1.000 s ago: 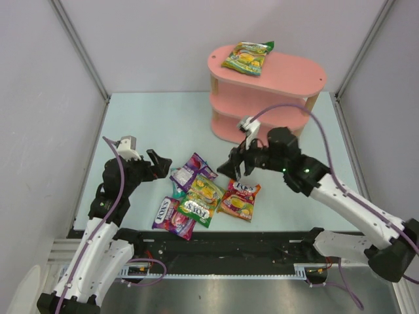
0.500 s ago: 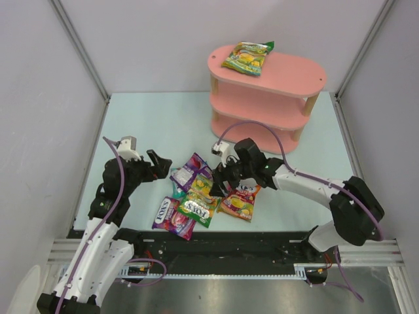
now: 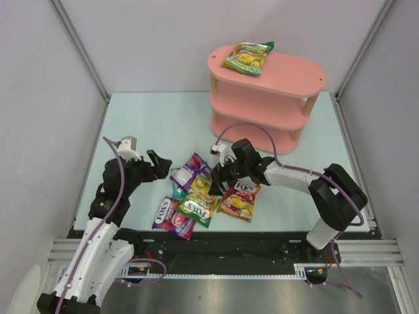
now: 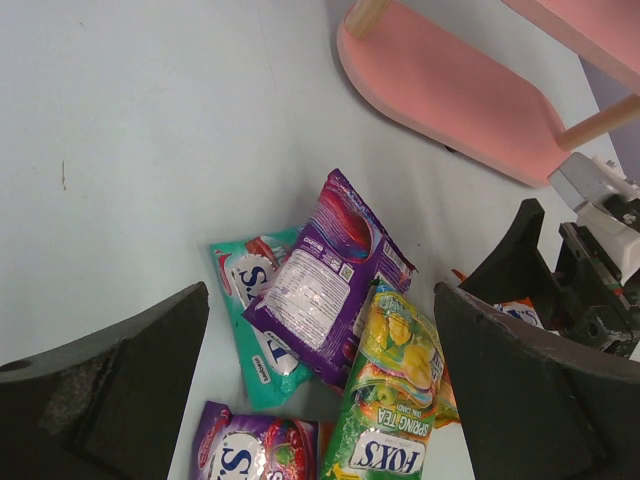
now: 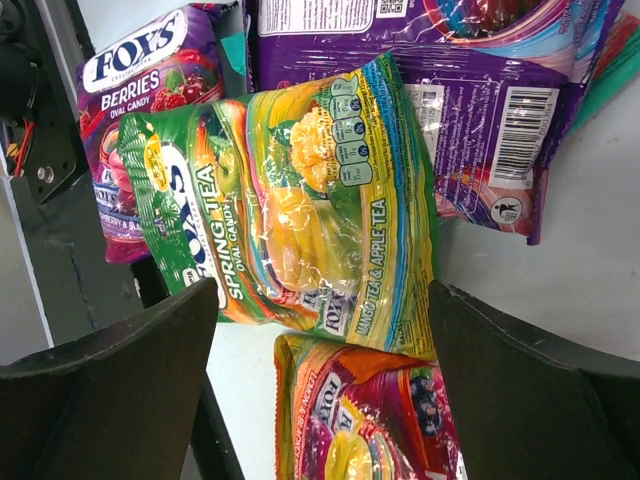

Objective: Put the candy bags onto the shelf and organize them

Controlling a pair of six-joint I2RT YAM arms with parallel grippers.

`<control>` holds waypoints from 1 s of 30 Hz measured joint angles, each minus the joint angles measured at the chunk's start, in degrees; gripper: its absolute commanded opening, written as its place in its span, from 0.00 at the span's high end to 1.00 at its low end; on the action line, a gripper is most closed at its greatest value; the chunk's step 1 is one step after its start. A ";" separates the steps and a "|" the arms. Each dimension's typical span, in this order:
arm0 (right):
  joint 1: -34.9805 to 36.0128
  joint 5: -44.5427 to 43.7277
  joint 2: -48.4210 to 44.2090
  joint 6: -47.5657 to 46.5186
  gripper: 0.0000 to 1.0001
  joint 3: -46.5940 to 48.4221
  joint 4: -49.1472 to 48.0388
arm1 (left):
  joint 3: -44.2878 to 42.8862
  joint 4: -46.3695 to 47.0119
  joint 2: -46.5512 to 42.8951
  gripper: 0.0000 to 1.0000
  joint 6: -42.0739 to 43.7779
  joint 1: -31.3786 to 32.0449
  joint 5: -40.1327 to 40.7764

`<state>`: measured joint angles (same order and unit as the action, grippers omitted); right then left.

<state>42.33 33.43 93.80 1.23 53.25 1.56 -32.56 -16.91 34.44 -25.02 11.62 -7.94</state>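
Note:
Several candy bags lie in a heap on the table's near middle: a green-yellow bag (image 3: 200,200) (image 5: 290,210) (image 4: 392,405), an orange-red bag (image 3: 241,199) (image 5: 365,420), a purple bag lying back side up (image 3: 191,170) (image 4: 325,275), a teal bag (image 4: 250,320) under it and a purple berries bag (image 3: 171,216) (image 5: 130,100). One green-yellow bag (image 3: 247,57) lies on the top board of the pink shelf (image 3: 288,78). My right gripper (image 3: 219,175) (image 5: 320,350) is open, low over the green-yellow and orange-red bags. My left gripper (image 3: 160,165) (image 4: 320,380) is open and empty, left of the heap.
Grey walls enclose the pale table (image 3: 150,124). The shelf's lower boards (image 4: 450,95) stand just behind the heap. A black rail (image 3: 222,245) runs along the table's near edge.
My right arm has swung left and down, its gripper now low over the heap of bags. The left arm and the bags have not moved.

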 measured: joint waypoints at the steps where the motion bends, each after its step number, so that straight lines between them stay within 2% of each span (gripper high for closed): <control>1: -0.04 0.22 0.48 0.00 0.10 0.00 -0.35 | 0.00 0.00 0.02 0.00 0.00 0.00 0.00; 20: -0.02 -0.59 8.22 0.00 0.11 0.00 -6.49 | 0.02 0.04 0.07 0.00 0.00 0.00 -0.26; 22: -0.02 -0.46 8.85 0.00 0.21 0.00 -6.88 | 0.02 0.02 0.07 0.00 0.00 0.00 -0.28; 23: -0.02 -0.17 9.16 0.00 0.31 0.00 -7.08 | 0.02 0.02 0.07 0.00 0.00 0.00 -0.28; 25: -0.02 0.85 9.66 0.07 0.43 0.00 -7.56 | 0.02 0.02 0.07 0.00 -0.02 0.00 -0.28; 26: -0.02 1.29 9.73 0.11 0.54 0.00 -7.54 | 0.02 0.02 0.07 0.00 0.00 0.00 -0.28; 28: 0.09 2.12 9.75 0.26 0.66 0.00 -7.54 | 0.02 0.04 0.07 0.00 -0.02 0.02 -0.28; 29: 0.09 2.56 9.73 0.35 0.78 0.00 -7.48 | 0.02 0.04 0.07 0.00 0.00 0.00 -0.28; 30: 0.09 3.13 9.73 0.76 0.85 0.00 -7.45 | 0.11 0.07 0.07 0.00 -0.02 0.00 -0.28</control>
<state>42.41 36.56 103.53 2.00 53.25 -5.89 -32.45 -16.84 34.50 -25.04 11.62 -8.23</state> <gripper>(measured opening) 0.373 0.996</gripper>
